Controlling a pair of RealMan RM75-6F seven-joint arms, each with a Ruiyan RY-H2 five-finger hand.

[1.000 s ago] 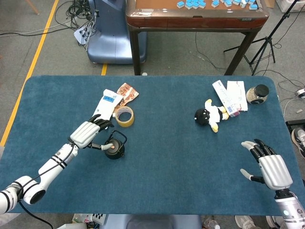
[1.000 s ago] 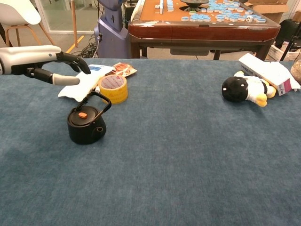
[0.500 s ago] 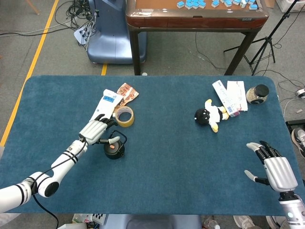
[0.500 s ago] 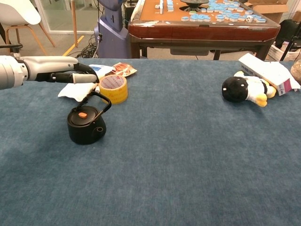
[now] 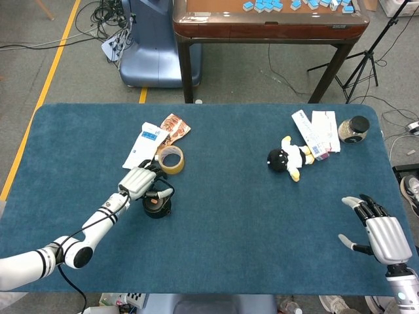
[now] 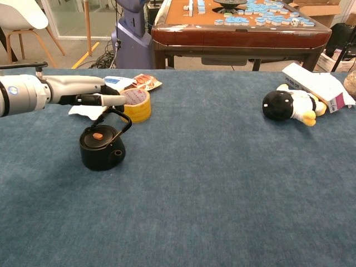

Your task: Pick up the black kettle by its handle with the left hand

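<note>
table: big blue felt-covered table [image 5: 249,216], loads of bare room in the middle
left hand: left hand [image 5: 139,180] flat, fingers out over the handle, gripping nothing
kettle: small round black kettle [image 6: 101,147] upright, left-centre
right hand: right hand [image 5: 382,233] spread wide near the right edge

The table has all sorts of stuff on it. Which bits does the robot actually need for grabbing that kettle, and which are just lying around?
Part of the job:
black kettle
its handle
left hand, above the kettle

Just lying about:
tape roll
white packet
snack wrapper
plush toy
boxes
jar
right hand, holding nothing
</note>
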